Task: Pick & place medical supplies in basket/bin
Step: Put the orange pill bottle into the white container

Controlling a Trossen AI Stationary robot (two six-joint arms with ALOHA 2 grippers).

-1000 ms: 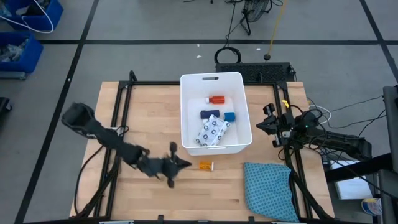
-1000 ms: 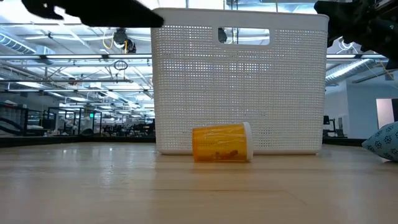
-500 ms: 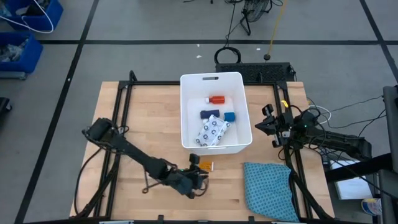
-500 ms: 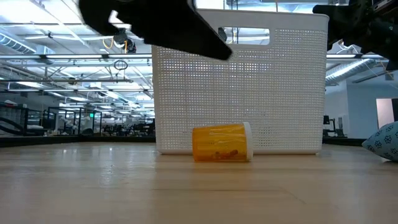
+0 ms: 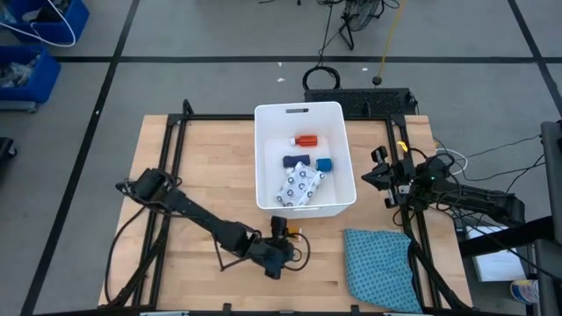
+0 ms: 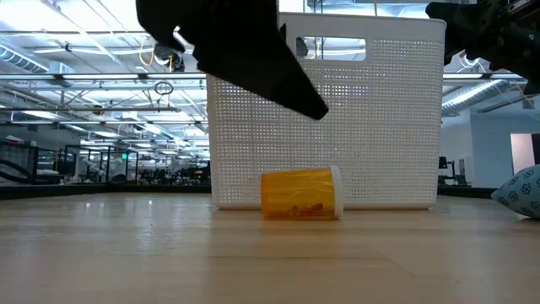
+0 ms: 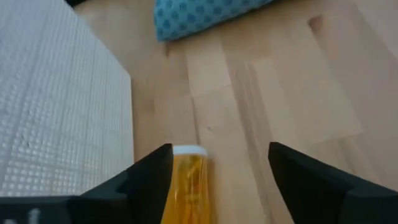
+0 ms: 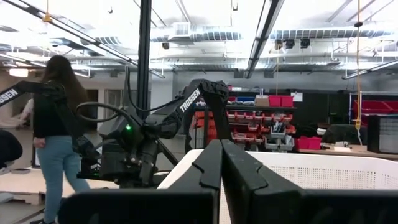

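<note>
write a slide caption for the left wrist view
Open left gripper lines up on the orange pill bottle lying beside the white bin.

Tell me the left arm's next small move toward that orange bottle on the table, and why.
Probably ease the left gripper straight down, then close. Its fingers stand open, with the orange pill bottle lying on its side just inside one finger. In the low view the arm is above the bottle, which lies on the table outside the white bin.

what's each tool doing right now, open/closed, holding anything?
Left tool: open, holding nothing, fingers either side of the orange pill bottle lying on the table beside the bin.
Right tool: closed, empty, parked at the table's right edge.
</note>
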